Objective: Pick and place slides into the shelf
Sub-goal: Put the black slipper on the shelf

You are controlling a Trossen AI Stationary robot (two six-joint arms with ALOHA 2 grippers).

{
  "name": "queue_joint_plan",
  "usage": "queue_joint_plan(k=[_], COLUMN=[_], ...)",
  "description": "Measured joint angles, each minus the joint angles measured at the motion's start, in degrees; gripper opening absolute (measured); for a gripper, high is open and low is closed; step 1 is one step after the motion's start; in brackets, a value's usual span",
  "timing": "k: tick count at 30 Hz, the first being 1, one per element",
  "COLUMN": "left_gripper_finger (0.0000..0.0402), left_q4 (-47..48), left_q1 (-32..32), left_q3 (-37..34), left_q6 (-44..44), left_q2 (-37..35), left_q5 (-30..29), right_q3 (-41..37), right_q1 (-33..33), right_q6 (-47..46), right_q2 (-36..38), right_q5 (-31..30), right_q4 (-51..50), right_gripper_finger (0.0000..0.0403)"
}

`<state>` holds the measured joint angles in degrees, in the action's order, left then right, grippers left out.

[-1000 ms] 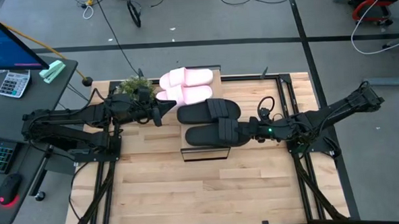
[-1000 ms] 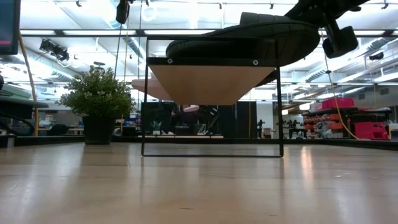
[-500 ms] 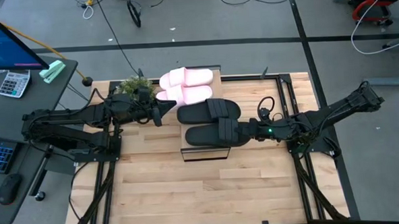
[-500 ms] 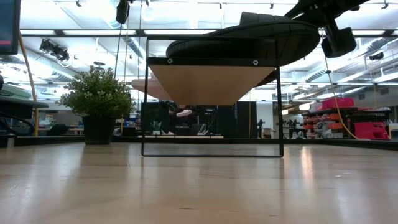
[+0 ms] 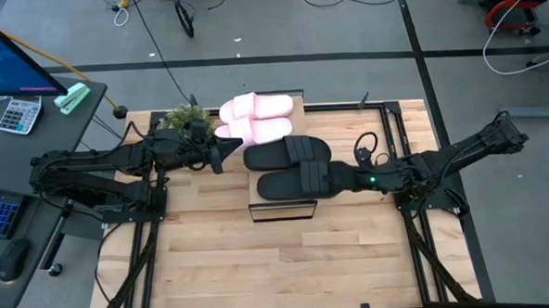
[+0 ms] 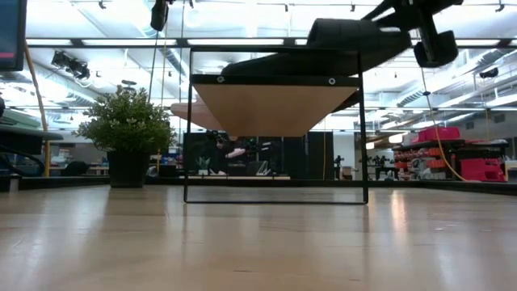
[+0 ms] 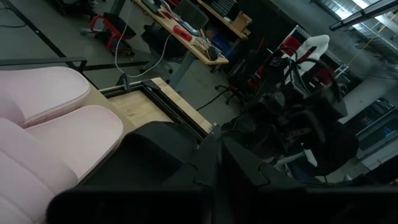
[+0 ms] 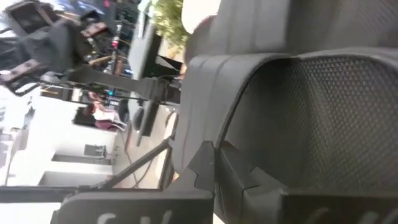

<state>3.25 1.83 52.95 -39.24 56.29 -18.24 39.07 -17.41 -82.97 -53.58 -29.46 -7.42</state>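
- My right end effector (image 5: pixel 334 181) is at the toe end of the near black slide (image 5: pixel 292 184); its fingers are closed on that slide, which the low view shows tilted, toe end raised off the shelf (image 5: pixel 282 210).
- In the right wrist view the slide's textured foam (image 8: pixel 323 106) fills most of the field; my fingertips there are in plain view at the lower centre.
- The second black slide (image 5: pixel 287 153) lies flat on the shelf top, just beside the held one.
- The two pale pink slides (image 5: pixel 256 119) lie side by side at the far end of the shelf, touching each other.
- My left end effector (image 5: pixel 221 154) hovers just beside the pink pair; its fingers are shut.
- The shelf stands on the desk (image 5: pixel 260 257); a potted plant (image 5: pixel 185 119) sits near its far left corner.
- No brand, label or legible writing can be made out on the slides or the shelf.
- In the low view the pink slides are mostly hidden behind the shelf plank (image 6: pixel 275 105).
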Motion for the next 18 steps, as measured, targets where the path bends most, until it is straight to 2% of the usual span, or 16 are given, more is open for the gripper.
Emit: queue_joint_plan(k=[13,18], left_gripper_finger=[0.0033,0.0026], left_q4=[0.02,0.02], left_q1=[0.0,0.0], left_q3=[0.01,0.0], left_q6=[0.02,0.02], left_q2=[0.0,0.0], left_q5=[-0.94,-1.27], right_q3=[-0.02,-0.02], right_q1=[0.04,0.04], right_q6=[-9.42,-9.37], right_q2=[0.02,-0.27], right_q5=[6.03,6.4], right_q4=[-5.82,-7.88], right_gripper_finger=[0.0005,0.0005])
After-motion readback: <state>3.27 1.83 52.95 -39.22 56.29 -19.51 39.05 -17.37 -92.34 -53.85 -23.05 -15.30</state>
